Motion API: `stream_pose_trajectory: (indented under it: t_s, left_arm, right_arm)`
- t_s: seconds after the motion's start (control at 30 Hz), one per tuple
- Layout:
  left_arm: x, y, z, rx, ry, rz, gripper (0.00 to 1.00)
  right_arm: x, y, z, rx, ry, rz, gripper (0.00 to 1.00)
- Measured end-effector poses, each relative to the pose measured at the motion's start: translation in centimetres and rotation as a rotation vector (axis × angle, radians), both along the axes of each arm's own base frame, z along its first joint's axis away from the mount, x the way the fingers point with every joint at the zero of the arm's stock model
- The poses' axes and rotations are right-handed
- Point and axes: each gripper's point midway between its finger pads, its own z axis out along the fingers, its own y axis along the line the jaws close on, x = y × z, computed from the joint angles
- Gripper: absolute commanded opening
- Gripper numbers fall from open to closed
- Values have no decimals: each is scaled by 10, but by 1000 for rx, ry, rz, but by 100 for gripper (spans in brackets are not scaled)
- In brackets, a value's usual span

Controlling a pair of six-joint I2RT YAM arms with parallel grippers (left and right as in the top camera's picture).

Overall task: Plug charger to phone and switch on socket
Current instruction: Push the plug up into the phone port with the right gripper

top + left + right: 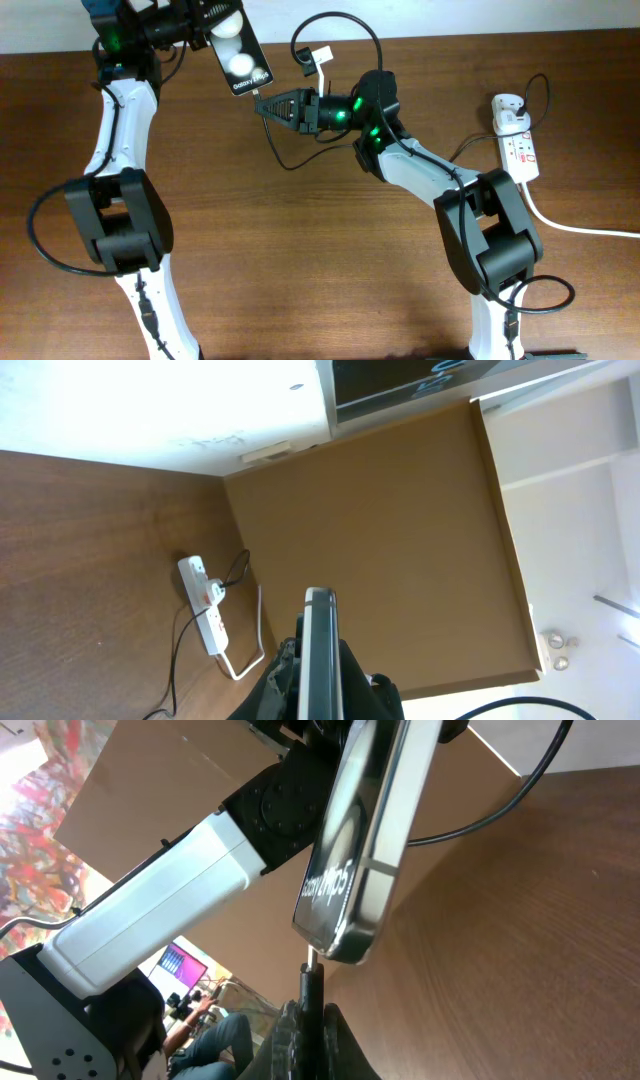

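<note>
My left gripper (205, 28) is shut on the black phone (239, 55) and holds it above the table at the back left; its lettered end points toward the right arm. In the left wrist view the phone (318, 650) shows edge-on between the fingers (320, 690). My right gripper (272, 104) is shut on the charger's black plug tip (259, 96), held at the phone's lower end. In the right wrist view the plug tip (311, 982) sits between the jaws (308, 1020) with its metal end touching the phone's bottom edge (345, 935). The white socket strip (519, 143) lies at the right.
The thin black charger cable (335, 20) loops behind the right arm and runs to the white adapter (511, 108) on the strip. A thick white cord (580, 226) leaves the strip to the right. The strip also shows in the left wrist view (205, 605).
</note>
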Motion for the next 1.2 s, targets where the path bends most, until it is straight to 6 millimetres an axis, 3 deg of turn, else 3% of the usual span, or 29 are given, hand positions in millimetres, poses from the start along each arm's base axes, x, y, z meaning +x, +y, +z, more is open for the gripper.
stream_pose_trajectory:
  t_s: [0.47, 1.17, 1.2]
  left_arm:
    - [-1, 0, 0, 1, -3, -6, 0]
    - [-17, -13, -2, 25, -48, -102, 0]
    - [-17, -13, -2, 26, -50, -102, 0]
  right_arm:
    - [0, 0, 0, 9, 120, 14, 4]
    - [-10, 3, -4, -3, 159, 64, 4]
    - [-10, 3, -4, -3, 159, 63, 8]
